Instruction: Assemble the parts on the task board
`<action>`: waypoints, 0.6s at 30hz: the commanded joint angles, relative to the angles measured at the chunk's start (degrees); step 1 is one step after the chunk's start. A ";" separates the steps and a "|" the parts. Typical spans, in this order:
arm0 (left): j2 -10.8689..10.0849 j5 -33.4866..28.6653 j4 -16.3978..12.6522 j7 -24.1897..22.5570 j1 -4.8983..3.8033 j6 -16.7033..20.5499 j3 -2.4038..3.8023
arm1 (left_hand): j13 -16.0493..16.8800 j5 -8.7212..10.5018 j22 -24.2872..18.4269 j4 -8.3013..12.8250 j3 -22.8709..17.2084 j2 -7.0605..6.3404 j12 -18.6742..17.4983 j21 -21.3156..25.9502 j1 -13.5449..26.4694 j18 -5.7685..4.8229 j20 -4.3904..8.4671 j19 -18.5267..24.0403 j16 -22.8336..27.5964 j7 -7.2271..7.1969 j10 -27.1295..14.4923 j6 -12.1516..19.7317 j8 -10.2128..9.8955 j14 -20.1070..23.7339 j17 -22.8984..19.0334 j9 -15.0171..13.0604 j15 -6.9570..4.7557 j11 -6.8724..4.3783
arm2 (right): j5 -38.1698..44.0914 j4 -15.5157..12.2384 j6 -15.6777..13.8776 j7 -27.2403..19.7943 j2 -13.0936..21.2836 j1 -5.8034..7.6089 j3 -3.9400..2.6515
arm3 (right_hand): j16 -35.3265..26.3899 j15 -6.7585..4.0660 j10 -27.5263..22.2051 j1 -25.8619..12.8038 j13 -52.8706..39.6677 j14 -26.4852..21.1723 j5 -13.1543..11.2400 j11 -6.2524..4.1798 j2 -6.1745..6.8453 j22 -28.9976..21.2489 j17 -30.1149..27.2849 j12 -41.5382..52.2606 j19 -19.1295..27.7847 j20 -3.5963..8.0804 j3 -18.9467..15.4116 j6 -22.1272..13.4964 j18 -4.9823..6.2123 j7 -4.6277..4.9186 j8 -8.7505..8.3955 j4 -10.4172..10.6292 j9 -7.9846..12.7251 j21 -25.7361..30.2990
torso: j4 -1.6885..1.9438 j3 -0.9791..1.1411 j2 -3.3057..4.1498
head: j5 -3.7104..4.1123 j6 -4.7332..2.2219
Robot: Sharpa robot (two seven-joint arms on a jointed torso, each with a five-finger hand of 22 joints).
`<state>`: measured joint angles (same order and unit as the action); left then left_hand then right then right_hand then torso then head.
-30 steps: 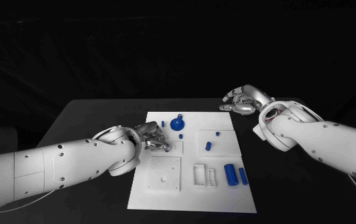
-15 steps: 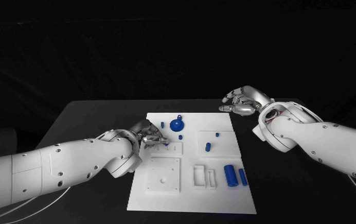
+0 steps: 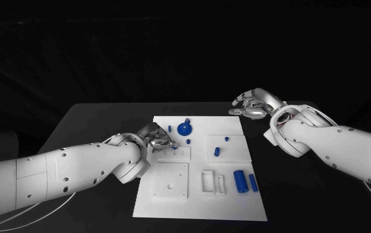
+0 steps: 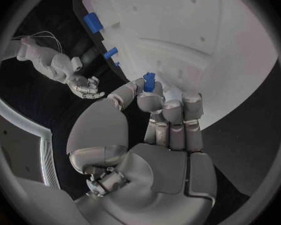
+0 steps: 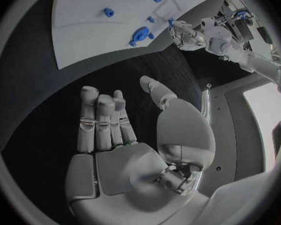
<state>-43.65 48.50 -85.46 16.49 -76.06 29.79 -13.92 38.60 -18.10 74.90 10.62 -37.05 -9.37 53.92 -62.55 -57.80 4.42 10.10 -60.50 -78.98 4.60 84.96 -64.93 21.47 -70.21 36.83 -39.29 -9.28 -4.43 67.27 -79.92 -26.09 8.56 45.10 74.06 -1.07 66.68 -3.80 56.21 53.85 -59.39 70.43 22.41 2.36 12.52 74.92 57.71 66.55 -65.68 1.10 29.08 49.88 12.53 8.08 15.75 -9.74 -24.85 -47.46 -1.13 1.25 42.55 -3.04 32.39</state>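
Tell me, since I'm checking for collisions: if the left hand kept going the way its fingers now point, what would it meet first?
Most likely the task board. The left hand pinches a small blue part at its fingertips, and the white plate lies just beyond them, so that part would probably touch first. Depth is hard to judge.

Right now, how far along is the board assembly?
Early. Left hand pinches a small blue part over the task board. Two blue cylinders, a round blue part and a short blue piece still lie loose. Right hand hovers off the board, holding nothing.
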 commanded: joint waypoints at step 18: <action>1.38 8.62 1.07 3.22 0.58 -2.99 0.01 | -0.09 3.03 0.90 -0.85 -0.15 -0.09 2.62 -0.98 -0.05 1.06 5.78 -0.88 -1.83 -6.08 -3.09 -7.34 1.23 -2.32 -0.33 -0.25 -4.23 -3.39 | -0.03 -0.23 0.96 -0.49 -0.02 -0.03 -0.02 | 0.23 -0.45 -0.27 -0.11 0.15 0.06 0.27 -0.32 -0.27 0.62 -0.11 0.27 -0.42 -0.12 -0.03 0.02 2.47 0.44 0.27 0.14 -0.01 0.26 | 0.02 -0.08 0.03 | 0.10 0.45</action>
<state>-42.40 54.42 -84.20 19.19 -75.50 28.66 -13.94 38.59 -15.24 74.94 10.04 -37.26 -9.37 56.35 -63.44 -57.80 4.28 10.42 -60.83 -80.59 4.60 84.96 -64.93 22.32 -70.35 36.54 -39.29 -9.44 -4.43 67.22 -80.07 -25.88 8.54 45.09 74.06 -1.07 66.68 -3.80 56.21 53.85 -59.33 70.43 22.41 2.36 12.52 74.91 57.66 66.55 -65.68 1.10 29.08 49.92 12.52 7.94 15.75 -9.74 -24.85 -47.46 -1.16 1.19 42.59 -2.95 32.81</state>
